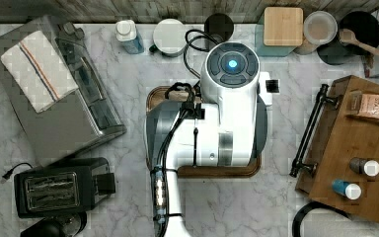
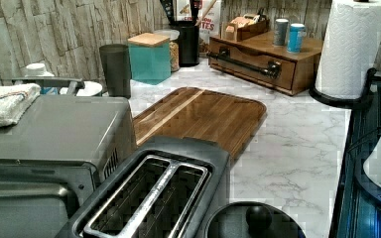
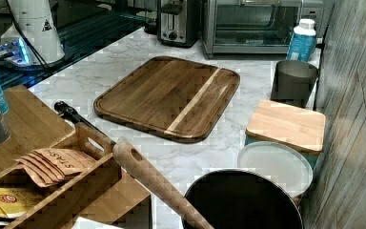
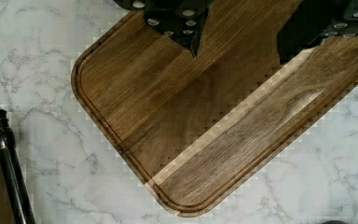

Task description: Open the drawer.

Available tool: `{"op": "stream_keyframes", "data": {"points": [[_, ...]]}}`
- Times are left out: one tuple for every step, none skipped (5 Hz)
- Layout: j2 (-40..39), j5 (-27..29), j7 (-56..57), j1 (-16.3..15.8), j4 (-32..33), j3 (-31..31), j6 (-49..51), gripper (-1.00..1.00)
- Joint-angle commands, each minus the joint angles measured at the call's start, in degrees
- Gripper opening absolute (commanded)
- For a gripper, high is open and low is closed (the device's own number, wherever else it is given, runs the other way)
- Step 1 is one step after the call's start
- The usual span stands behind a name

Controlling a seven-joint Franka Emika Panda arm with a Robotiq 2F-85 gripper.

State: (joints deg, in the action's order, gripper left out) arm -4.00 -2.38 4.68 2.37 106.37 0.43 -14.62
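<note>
Black and slim, the bar handle [image 1: 310,129] fronts the shut drawer [image 2: 258,64] well apart from the cutting board [image 4: 214,116], above which the spread fingers [image 4: 196,32] hover, so a misjudged approach could strike the cabinet top [image 1: 355,143] or slip off the bar.
</note>
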Motion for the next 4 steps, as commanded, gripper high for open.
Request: {"op": "stream_keyframes", "data": {"points": [[-0.01, -0.7, 0.0, 0.1, 0.05, 0.1, 0.0, 1.0], [-1.54, -1.55, 1.45, 1.05, 0.39, -0.84, -0.89, 1.0], [0.34, -2.76, 9.67, 3.11, 6.59, -2.6, -9.45, 1.0], [-1.58, -3.12, 18.32, 6.15, 6.81, -4.63, -13.56, 1.0]]}}
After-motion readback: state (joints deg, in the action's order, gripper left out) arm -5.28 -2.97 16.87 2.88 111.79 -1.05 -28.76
